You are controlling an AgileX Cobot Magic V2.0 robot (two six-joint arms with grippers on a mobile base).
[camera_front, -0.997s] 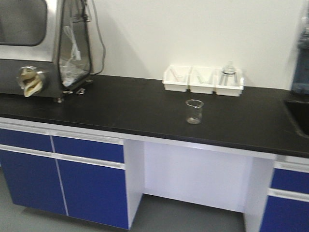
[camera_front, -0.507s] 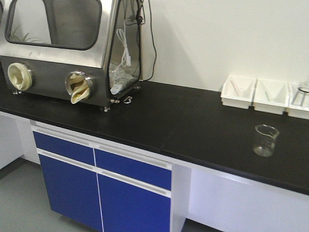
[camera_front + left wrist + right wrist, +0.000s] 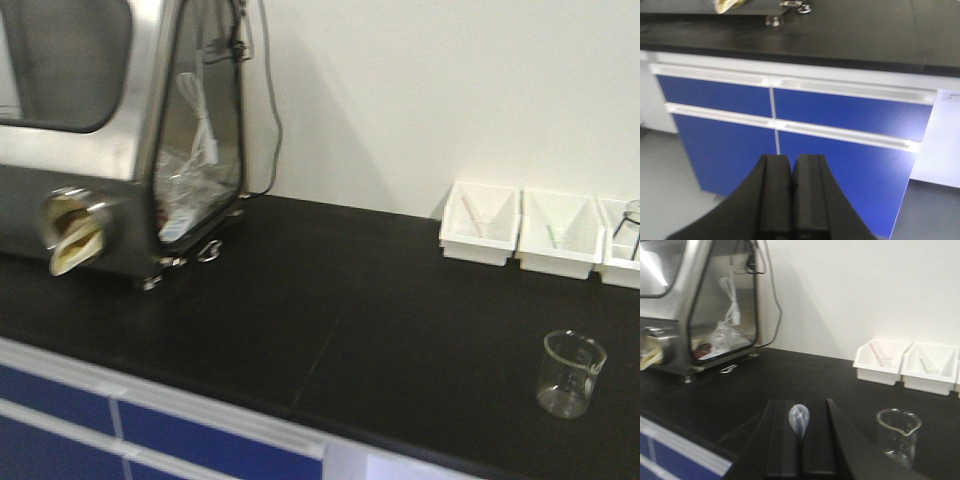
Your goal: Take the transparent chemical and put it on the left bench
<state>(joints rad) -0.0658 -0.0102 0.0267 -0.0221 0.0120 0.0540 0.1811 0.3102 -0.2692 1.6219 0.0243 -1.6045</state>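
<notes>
Right wrist view: a small clear bulb (image 3: 799,421), pale blue and rounded, sits pinched in the seam of the right gripper (image 3: 801,401), whose jaws are pressed together on it. What kind of thing it is cannot be told from here. The jaws hang above the black bench (image 3: 790,375), near its front edge.

Just to the right of the jaws and a little past them, an empty glass beaker (image 3: 897,432) stands upright on the bench, apart from the gripper. Farther back on that side, white trays (image 3: 880,362) sit in a row against the wall, with thin sticks lying in them. To the left of the jaws and well apart stands a steel glove box (image 3: 690,315) with a clear side window; a cable runs up behind it.

The front view shows the same beaker (image 3: 572,373), trays (image 3: 480,222) and glove box (image 3: 100,130) on the bench (image 3: 380,320).

The left gripper (image 3: 791,160) has its jaws closed flat against each other with nothing between them. It sits low, in front of the blue drawers (image 3: 840,107) under the bench edge.
</notes>
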